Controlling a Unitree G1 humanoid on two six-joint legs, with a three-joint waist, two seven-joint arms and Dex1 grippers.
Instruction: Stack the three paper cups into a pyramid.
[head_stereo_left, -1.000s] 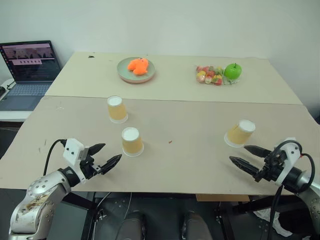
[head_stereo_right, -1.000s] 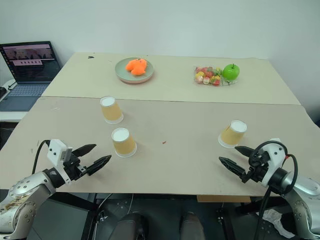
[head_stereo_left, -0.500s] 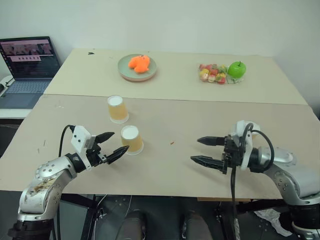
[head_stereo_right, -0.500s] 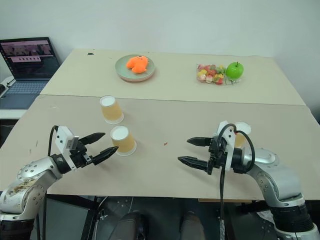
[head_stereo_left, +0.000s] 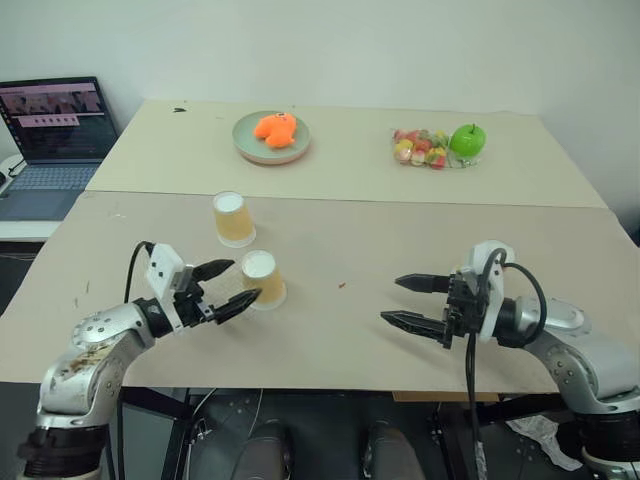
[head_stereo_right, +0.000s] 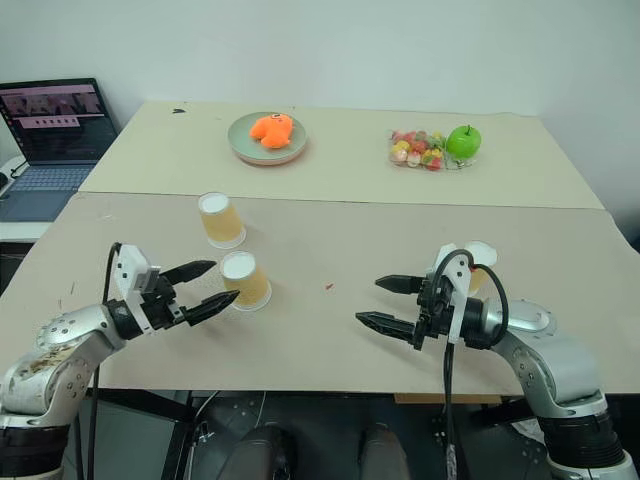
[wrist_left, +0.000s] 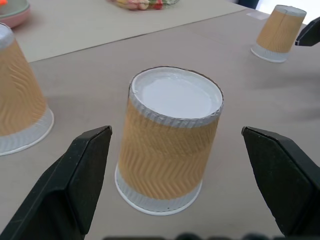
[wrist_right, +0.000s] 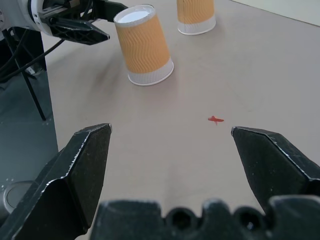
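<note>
Three paper cups stand upside down on the table: one at the far left (head_stereo_left: 233, 219), one nearer (head_stereo_left: 262, 279), and one at the right (head_stereo_right: 481, 258), partly hidden behind my right wrist. My left gripper (head_stereo_left: 240, 282) is open, its fingertips on either side of the near cup's left flank, apart from it. In the left wrist view that cup (wrist_left: 170, 150) stands between the spread fingers (wrist_left: 85, 175). My right gripper (head_stereo_left: 392, 300) is open over bare table, pointing left toward the near cup (wrist_right: 145, 45), with nothing between its fingers.
On the far table sit a green plate (head_stereo_left: 247, 146) with an orange toy, a bag of sweets (head_stereo_left: 422, 150) and a green apple (head_stereo_left: 465, 140). A laptop (head_stereo_left: 55, 130) stands off the left edge. A small red mark (head_stereo_left: 342, 285) lies mid-table.
My right gripper has swung left, away from the right cup, to mid-table. My left gripper has come forward and right up to the near cup. Only the right one has held nearly still over the last half second.
</note>
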